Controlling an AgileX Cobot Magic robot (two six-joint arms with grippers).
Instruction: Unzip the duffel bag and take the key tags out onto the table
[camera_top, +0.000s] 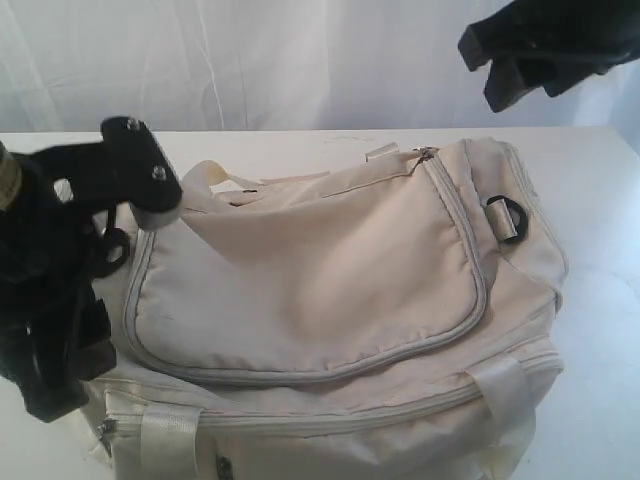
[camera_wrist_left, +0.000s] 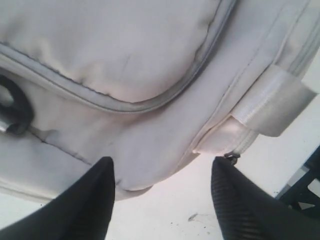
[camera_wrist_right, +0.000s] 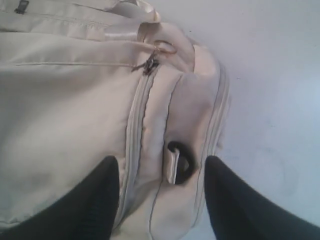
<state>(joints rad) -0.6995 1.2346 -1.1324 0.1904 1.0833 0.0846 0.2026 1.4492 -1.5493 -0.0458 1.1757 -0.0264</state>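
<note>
Right claw (camera_wrist_right: 159, 165) hangs spread above the D-ring (camera_top: 508, 217) end of the duffel bag (camera_top: 330, 270); left claw (camera_wrist_left: 162, 167), also spread, sits low beside its opposite end.

The white table (camera_top: 600, 340) carries one thing, the cream duffel bag (camera_top: 330, 270), which lies on its side. There is a bare strip between the bag and the table's far edge. A few small dark specks (camera_wrist_left: 192, 218) mark the tabletop just beside the bag.
</note>
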